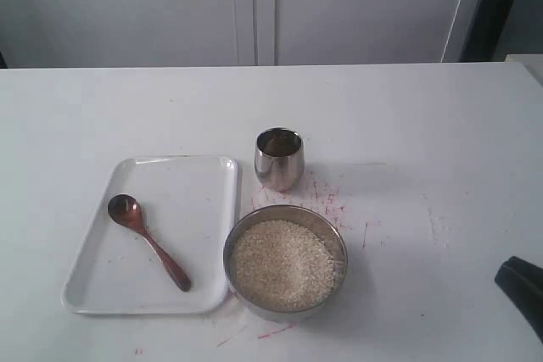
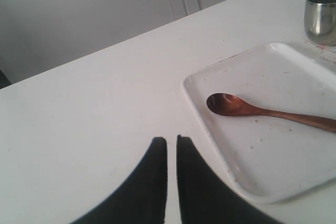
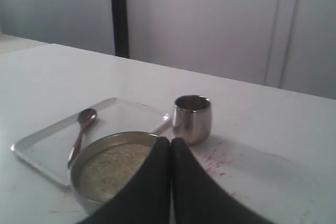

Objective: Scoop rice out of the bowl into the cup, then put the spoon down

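You had the spoon (image 1: 146, 239) lying flat on the white tray (image 1: 191, 201) in the lower left of the exterior view, its round end toward the upper left and its handle slanting down toward the bowl (image 1: 288, 209). The rice (image 1: 282, 264) filled that bowl nearly to the rim at lower centre. The cup (image 1: 279, 158) stood upright just above it, close but apart; its inside was too dark to tell whether it held any grains.

Both grippers were empty. The left gripper (image 2: 171, 139) had its fingers drawn in to a bare sliver of gap, over the table (image 1: 424, 125) beside the tray. The right gripper (image 3: 170, 140) had its fingers pressed together, and in the exterior view it showed only as a dark tip at the lower right edge — well apart from everything.

The likeliest trouble, as I judged it, was the pickup. The handle was slim, glossy and flat on the tray, so a pinch could have slipped off or shoved the spoon along, and you would have had to open the fingers first. The tray's raised rim also stood between the left gripper and the spoon.

The bowl sat at the tray's lower right corner, touching or just beside it — I could not tell which — so a nudge to one might have shifted the other. With the rice that high, a deep scoop could have spilled grains, and a loaded spoon catching the narrow cup's lip could have tipped it. The red marks (image 1: 327, 197) on the table were only stains, no obstacle.
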`<action>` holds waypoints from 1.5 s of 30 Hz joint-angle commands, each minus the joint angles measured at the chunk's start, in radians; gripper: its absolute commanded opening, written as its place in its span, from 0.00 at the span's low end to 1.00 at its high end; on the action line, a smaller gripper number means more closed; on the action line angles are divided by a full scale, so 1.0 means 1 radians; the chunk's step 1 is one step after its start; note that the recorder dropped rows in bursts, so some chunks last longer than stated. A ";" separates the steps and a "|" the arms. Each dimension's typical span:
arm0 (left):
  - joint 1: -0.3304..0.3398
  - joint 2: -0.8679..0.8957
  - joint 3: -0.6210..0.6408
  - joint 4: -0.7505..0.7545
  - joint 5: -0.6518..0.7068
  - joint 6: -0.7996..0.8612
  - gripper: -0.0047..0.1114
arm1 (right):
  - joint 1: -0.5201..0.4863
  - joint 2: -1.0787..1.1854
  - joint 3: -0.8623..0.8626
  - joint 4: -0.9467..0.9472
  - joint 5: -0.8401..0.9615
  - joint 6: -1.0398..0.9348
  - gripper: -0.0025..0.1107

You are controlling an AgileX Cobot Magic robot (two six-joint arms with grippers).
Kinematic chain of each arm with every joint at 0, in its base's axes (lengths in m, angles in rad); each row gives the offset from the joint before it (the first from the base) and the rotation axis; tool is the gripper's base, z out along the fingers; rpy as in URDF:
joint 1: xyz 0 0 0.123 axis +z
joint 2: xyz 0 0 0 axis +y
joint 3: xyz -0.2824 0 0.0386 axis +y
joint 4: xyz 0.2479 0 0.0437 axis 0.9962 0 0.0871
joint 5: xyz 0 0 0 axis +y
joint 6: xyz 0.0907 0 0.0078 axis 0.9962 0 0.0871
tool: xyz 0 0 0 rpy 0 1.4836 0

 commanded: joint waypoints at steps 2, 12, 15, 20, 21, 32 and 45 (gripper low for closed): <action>-0.003 -0.001 -0.003 -0.005 -0.004 0.002 0.16 | -0.118 -0.005 0.005 -0.001 0.000 -0.010 0.02; -0.003 -0.001 -0.003 -0.005 -0.004 0.002 0.16 | -0.265 -0.005 0.005 -0.001 -0.002 -0.010 0.02; -0.003 -0.001 -0.003 -0.005 -0.004 0.002 0.16 | -0.296 -0.005 0.005 -0.001 -0.002 -0.010 0.02; -0.003 -0.001 -0.003 -0.005 -0.004 0.002 0.16 | -0.341 -0.005 0.005 -0.001 -0.002 -0.010 0.02; -0.003 -0.001 -0.003 -0.005 -0.004 0.002 0.16 | -0.350 -0.005 0.005 -0.001 -0.002 -0.010 0.02; -0.003 -0.001 -0.003 -0.005 -0.004 0.002 0.16 | -0.460 -0.005 0.005 -0.001 -0.002 -0.010 0.02; -0.003 -0.001 -0.003 -0.005 -0.004 0.002 0.16 | -0.522 -0.005 0.005 -0.001 -0.002 -0.013 0.02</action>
